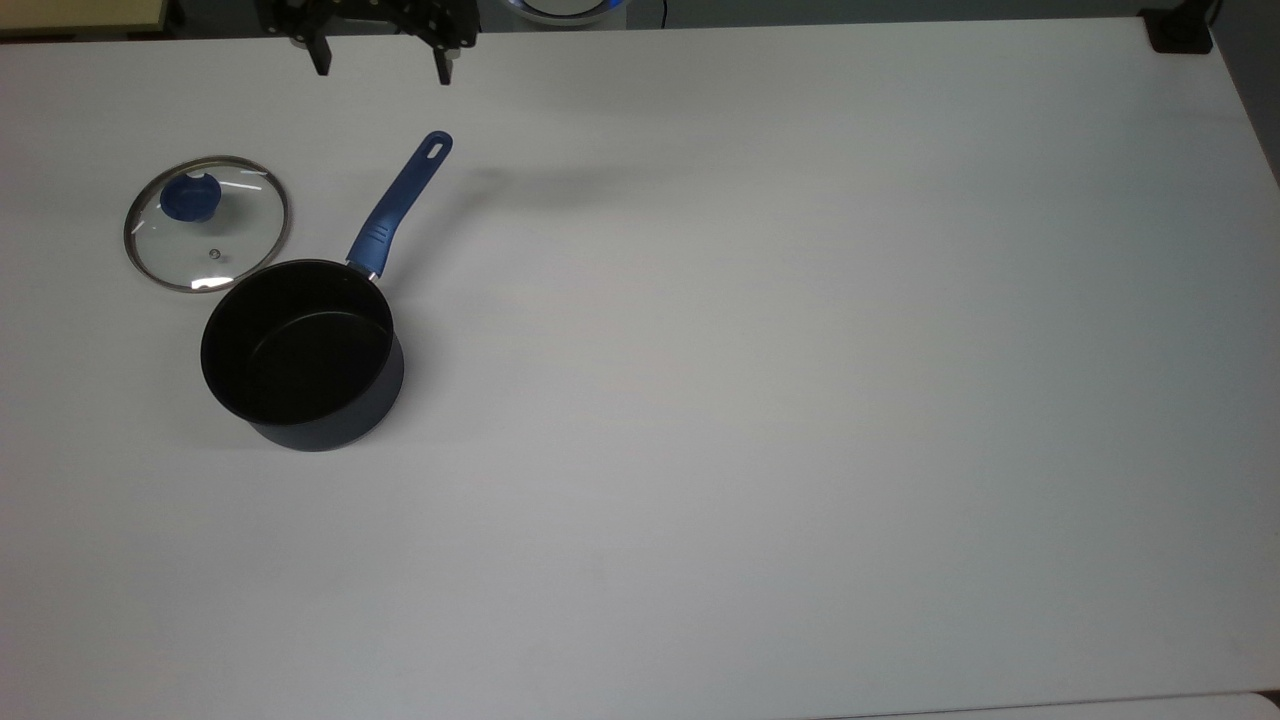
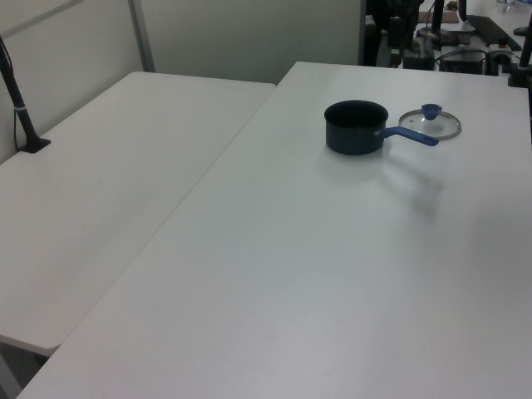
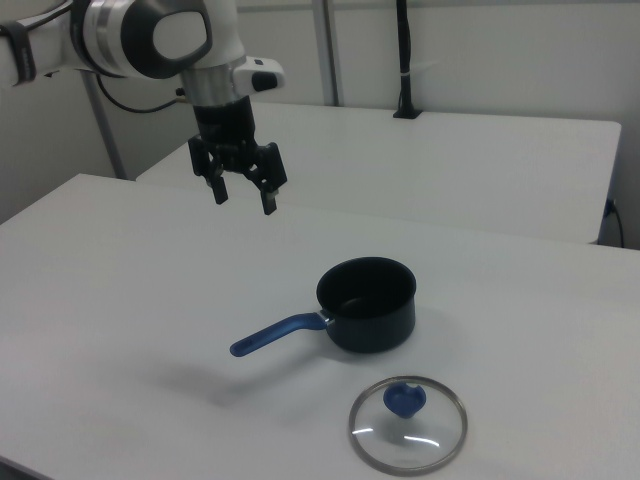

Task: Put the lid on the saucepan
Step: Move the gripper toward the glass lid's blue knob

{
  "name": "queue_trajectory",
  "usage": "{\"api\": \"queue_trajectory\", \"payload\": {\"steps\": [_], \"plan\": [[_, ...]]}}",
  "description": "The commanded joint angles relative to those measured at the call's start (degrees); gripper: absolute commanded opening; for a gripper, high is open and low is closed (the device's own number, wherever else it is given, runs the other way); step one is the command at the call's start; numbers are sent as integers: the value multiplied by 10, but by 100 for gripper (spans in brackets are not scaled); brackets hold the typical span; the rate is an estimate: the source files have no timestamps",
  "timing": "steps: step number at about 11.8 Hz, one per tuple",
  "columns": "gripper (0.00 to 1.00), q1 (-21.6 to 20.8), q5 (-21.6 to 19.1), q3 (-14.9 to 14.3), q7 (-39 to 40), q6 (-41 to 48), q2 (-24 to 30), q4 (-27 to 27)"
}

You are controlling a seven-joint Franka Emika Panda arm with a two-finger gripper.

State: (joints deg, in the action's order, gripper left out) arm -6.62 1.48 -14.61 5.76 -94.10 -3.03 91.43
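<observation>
The lid (image 1: 206,224) lies flat on the white table, a clear glass disc with a metal rim and a blue knob; it also shows as the lid (image 2: 430,122) and the lid (image 3: 407,421). Just beside it stands the saucepan (image 1: 300,355), dark navy with a black inside, its long blue handle (image 1: 400,200) pointing toward the top view's upper edge. The saucepan (image 2: 356,126) and saucepan (image 3: 367,303) are upright and uncovered. My gripper (image 1: 380,62) hangs open and empty high above the table, beyond the handle's end; in the right view the gripper (image 3: 243,196) is up and left of the pan.
The white table (image 1: 760,380) stretches wide to the top view's right. A second white table (image 2: 116,191) adjoins it on the left view's left. A black clamp (image 1: 1178,32) sits at the top view's far right corner.
</observation>
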Motion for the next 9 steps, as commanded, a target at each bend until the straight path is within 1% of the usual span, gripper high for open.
{"api": "queue_trajectory", "payload": {"steps": [1, 2, 3, 4, 5, 6, 7, 9], "plan": [[100, 21, -1, -53, 10, -35, 0, 12], [100, 23, -5, -83, 36, -57, -10, 29], [100, 31, -7, -102, 59, -78, -17, 47], [100, 54, -8, -110, 75, -105, -28, 61], [100, 84, -8, -111, 100, -121, -43, 80], [100, 101, -8, -112, 135, -156, -56, 104], [100, 115, -8, -120, 147, -191, -70, 123], [100, 134, -8, -122, 174, -234, -113, 139]]}}
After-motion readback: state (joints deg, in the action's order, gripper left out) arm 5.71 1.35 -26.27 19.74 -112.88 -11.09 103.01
